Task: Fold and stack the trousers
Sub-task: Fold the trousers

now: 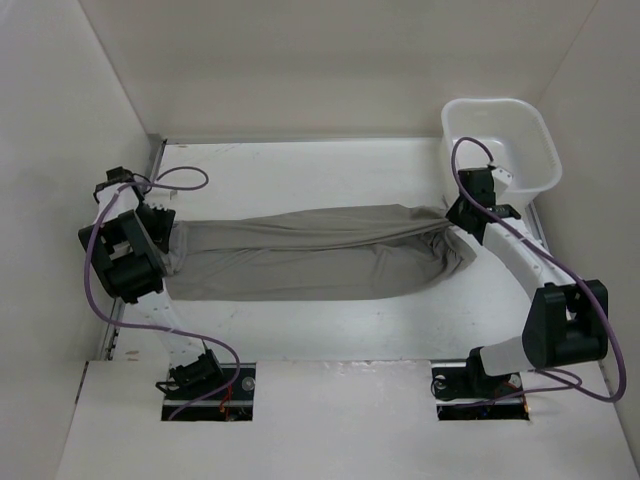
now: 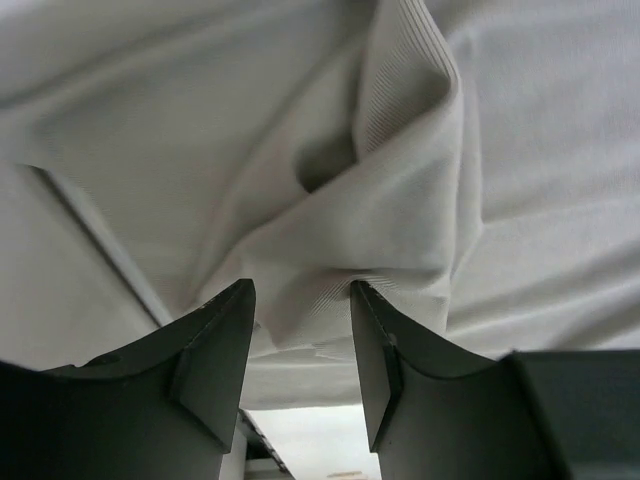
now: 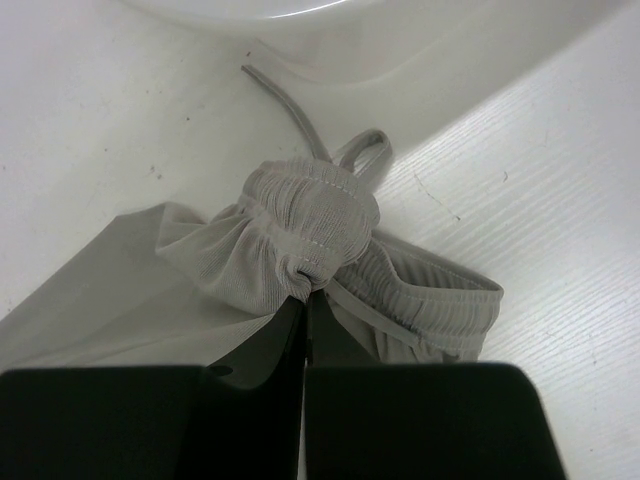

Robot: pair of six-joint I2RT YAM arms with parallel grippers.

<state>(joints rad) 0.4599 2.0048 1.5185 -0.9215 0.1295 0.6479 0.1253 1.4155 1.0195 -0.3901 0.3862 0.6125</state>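
Readying long soft grey-taupe trousers [image 1: 310,255] for folding: right gripper [image 3: 305,297] clenched on bunched waistband [image 3: 310,215] beside white plastic tub [image 1: 537,160], left gripper [image 2: 300,290] part open over leg-end fold [image 2: 400,230] far from tub.

right hand [image 3: 305,300] pinching bunched trousers [image 3: 300,235] waistband

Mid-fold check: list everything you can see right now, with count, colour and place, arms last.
trousers: one pair, grey-taupe, stretched left to right across the table
drawstring: one, grey, trailing from the bunched waistband toward the tub
tub: one, white plastic, far right corner of the table
table: one, white, under everything
cables: two, purple, one along each arm
left gripper: one, black, part open at the trousers' left end
right gripper: one, black, clamped on the waistband near the tub
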